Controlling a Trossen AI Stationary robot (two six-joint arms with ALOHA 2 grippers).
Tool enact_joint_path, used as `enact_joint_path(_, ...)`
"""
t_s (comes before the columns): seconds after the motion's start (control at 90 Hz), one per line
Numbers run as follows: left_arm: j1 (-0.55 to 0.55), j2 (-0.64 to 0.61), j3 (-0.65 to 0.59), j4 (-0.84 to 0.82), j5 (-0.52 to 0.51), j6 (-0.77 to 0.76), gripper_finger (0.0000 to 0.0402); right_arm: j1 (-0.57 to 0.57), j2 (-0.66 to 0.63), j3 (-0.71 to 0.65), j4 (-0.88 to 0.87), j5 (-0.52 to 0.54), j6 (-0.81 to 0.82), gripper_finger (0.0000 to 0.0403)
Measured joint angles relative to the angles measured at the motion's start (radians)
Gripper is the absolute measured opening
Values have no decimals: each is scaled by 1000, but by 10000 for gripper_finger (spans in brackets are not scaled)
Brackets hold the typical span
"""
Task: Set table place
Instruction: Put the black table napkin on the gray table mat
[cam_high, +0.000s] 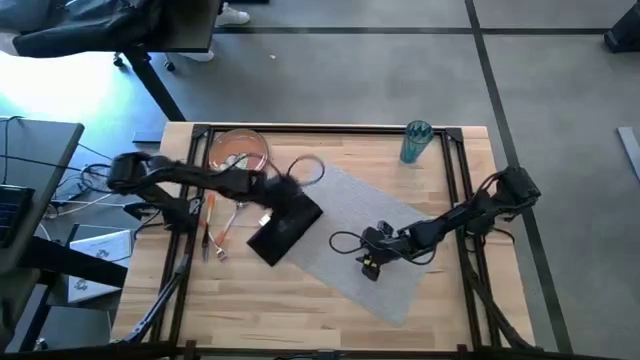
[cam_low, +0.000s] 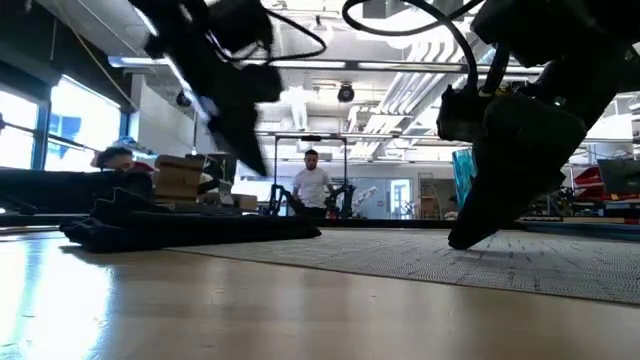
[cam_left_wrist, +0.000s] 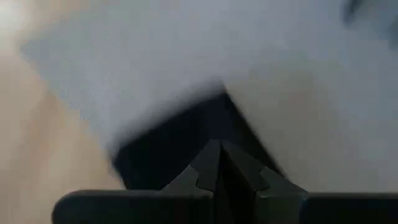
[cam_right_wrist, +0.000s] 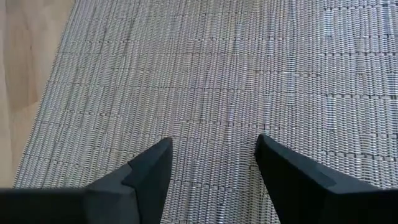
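Note:
A grey woven placemat (cam_high: 400, 285) lies slantwise on the middle of the table (cam_high: 300, 300). A folded black napkin (cam_high: 285, 228) lies over its left corner, partly on the wood. My left gripper (cam_high: 290, 188) hangs shut above the napkin's far end (cam_left_wrist: 180, 143), and in the low view it stands clear of the napkin (cam_low: 190, 228). My right gripper (cam_right_wrist: 214, 143) is open, low over the middle of the placemat (cam_right_wrist: 205, 68), with nothing between its fingers. At far left sits an orange-brown plate (cam_high: 238, 150), with orange-handled cutlery (cam_high: 215, 235) left of the napkin. At the far edge stands a teal cup (cam_high: 415, 140). My right gripper points down and slants toward the placemat; in the low view its tips (cam_low: 465, 238) reach down to the mat's surface, but I cannot tell whether they touch it.
A black rail frame (cam_high: 330, 128) edges the table. Bare wood lies along the near edge and right of the placemat. A person (cam_low: 312, 185) stands in the room beyond the table's far side.

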Motion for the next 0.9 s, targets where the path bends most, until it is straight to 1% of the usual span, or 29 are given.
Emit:
enact_joint_path(0.078,-92,-44,0,-183,18,-104,0,0,0,0,0,0,0,216)
enact_joint_path(0.156,-197,-57,-1,-343,21,-211,0,0,0,0,0,0,0,216)
enact_joint_path(0.222,-285,-59,-2,-422,24,-296,0,0,0,0,0,5,0,216)
enact_joint_path(0.278,-342,-54,-2,-452,64,-351,0,1,0,0,0,11,-6,216)
enact_joint_path(0.322,-379,-47,-9,-438,99,-387,0,1,0,0,0,14,-8,216)
enact_joint_path(0.389,-414,-39,-46,-359,126,-450,0,2,0,-1,0,16,-9,216)
enact_joint_path(0.533,-443,1,-139,-174,129,-539,0,1,0,-1,0,17,-15,216)
enact_joint_path(0.644,-437,34,-165,-110,134,-536,0,1,0,-1,0,16,-18,216)
enact_joint_path(0.733,-425,54,-178,-98,133,-519,0,1,0,-1,0,16,-32,216)
enact_joint_path(0.9,-403,55,-182,-86,118,-493,0,1,0,-1,0,19,-45,216)
